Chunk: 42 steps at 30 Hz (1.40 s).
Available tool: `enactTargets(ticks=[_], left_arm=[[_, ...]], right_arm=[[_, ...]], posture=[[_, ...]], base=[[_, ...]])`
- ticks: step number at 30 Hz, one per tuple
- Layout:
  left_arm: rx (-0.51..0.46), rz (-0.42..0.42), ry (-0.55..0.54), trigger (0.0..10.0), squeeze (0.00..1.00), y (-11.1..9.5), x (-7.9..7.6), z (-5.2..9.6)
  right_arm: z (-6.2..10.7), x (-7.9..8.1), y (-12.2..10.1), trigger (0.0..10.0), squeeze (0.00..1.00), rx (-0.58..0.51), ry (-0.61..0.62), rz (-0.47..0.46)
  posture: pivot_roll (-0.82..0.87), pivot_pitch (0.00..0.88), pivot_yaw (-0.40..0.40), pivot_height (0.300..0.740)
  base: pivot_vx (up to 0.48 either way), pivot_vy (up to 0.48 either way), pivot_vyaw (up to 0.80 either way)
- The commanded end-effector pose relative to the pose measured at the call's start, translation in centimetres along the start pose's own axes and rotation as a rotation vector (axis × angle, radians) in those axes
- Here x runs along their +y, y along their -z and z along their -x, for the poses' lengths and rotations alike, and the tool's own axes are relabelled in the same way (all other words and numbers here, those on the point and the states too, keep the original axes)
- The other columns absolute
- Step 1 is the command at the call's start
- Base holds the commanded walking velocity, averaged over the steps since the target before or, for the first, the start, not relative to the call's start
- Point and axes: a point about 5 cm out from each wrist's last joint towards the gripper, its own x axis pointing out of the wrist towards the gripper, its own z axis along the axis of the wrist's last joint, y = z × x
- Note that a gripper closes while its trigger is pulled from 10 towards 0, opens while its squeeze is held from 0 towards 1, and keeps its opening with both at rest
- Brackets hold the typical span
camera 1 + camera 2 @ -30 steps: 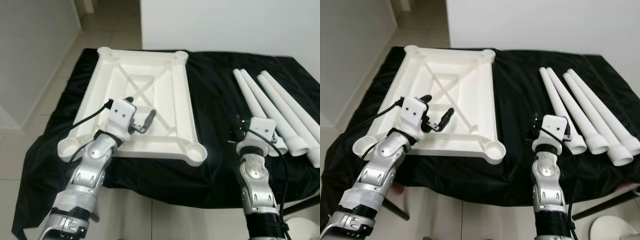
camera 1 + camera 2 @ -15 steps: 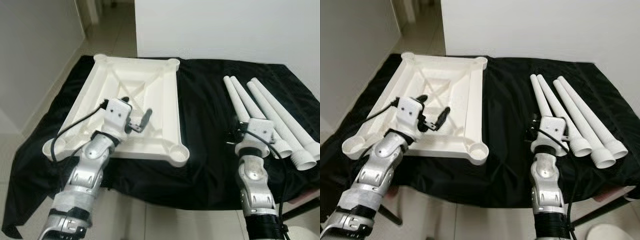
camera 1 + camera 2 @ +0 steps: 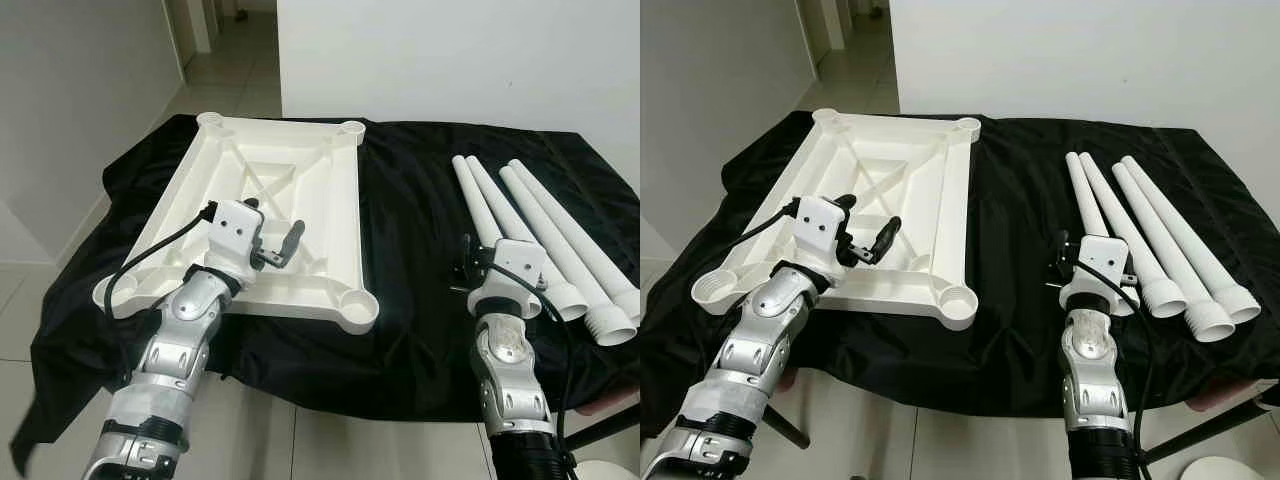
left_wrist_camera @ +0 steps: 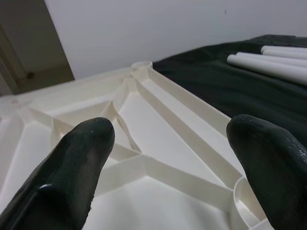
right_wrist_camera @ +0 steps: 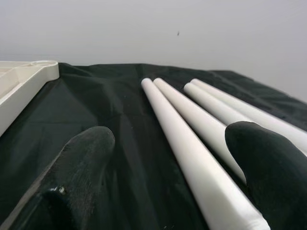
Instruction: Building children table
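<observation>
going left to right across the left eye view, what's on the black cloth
Tabletop with the left gripper over it → bare cloth → right gripper → four legs side by side.

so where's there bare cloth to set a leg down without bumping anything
The widest bare patch of black cloth is the strip between the upturned tabletop and the four legs. A narrower band runs along the near edge, in front of the tabletop. The right side is crowded: the legs lie side by side, with the right gripper at their near ends.
</observation>
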Motion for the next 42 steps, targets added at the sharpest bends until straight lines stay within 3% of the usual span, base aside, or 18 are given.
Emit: enactTargets(ticks=[1, 7, 8, 10, 15, 21, 31, 42], left_arm=[[0.020, 0.022, 0.005, 10.0, 0.00, 0.3, -0.3, 0.1], [-0.004, 0.029, 0.036, 10.0, 0.00, -0.1, -0.5, 0.0], [-0.001, 0.045, 0.044, 10.0, 0.00, -0.1, -0.6, 0.0], [-0.013, 0.072, 0.150, 10.0, 0.00, -0.2, -1.8, 0.2], [-0.008, 0.089, 0.188, 10.0, 0.00, -0.2, -2.2, 0.3], [0.052, 0.035, 0.219, 10.0, 0.00, 0.6, -2.7, 0.6], [0.086, 0.040, 0.240, 10.0, 0.00, 1.0, -3.0, 0.9], [0.102, 0.049, 0.240, 10.0, 0.00, 1.0, -3.1, 0.9]], right_arm=[[0.1, -0.2, -0.1, 10.0, 1.00, -0.003, 0.009, -0.028], [-0.1, -1.1, -0.1, 10.0, 1.00, -0.001, 0.043, -0.006], [-0.1, -1.3, 0.0, 10.0, 0.00, 0.007, 0.050, -0.011], [-0.4, -2.6, 0.7, 10.0, 0.00, 0.053, 0.105, -0.042], [-0.5, -3.0, 1.0, 10.0, 0.00, 0.074, 0.129, -0.055], [-0.3, -4.1, 2.7, 10.0, 0.00, 0.162, 0.149, -0.063], [-0.7, -4.9, 4.6, 10.0, 0.00, 0.269, 0.115, -0.075], [-1.2, -4.3, 5.3, 10.0, 0.00, 0.316, 0.023, -0.098]], posture=[[0.01, 0.042, 0.014, 0.740], [0.00, 0.044, 0.015, 0.740], [0.00, 0.044, 0.015, 0.740], [0.00, 0.043, 0.018, 0.740], [0.00, 0.043, 0.018, 0.740], [0.01, 0.051, 0.021, 0.740], [0.02, 0.055, 0.016, 0.740], [0.02, 0.047, 0.017, 0.740]], base=[[0.000, 0.000, 0.00], [0.000, 0.000, 0.00], [0.000, 0.000, 0.00], [0.000, 0.000, 0.00], [0.000, 0.000, 0.00], [0.000, 0.000, 0.00], [0.000, 0.000, 0.00], [0.000, 0.000, 0.00]])
